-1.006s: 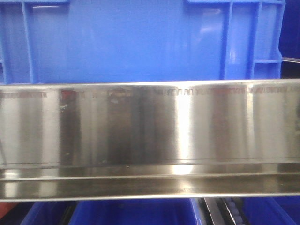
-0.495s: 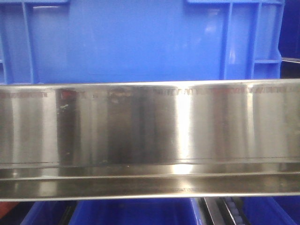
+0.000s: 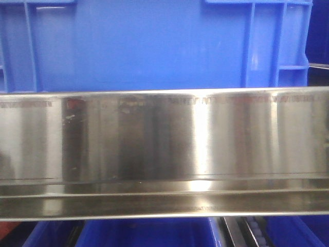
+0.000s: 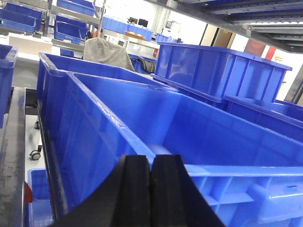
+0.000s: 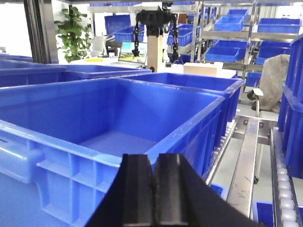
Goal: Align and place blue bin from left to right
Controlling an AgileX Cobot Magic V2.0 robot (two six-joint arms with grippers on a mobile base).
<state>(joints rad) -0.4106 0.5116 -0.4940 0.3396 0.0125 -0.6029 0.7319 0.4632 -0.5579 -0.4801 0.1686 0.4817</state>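
While the bin fills the top of the front view behind a steel rail, the left gripper and right gripper, jaws pressed together on nothing, sit low centre by its rim.

Front view is walled off: steel rail spans the full width with the blue bin side wall right behind its top edge, no gap between them. Left gripper, fingers pressed together, sits just outside the bin's near rim; the inside is open room, but a second bin is tight behind it and a taller bin crowds its far side. Right gripper, also pinched closed, faces the same open cavity, with a neighbouring bin hard against the far wall and a free lane along the roller track to the right.
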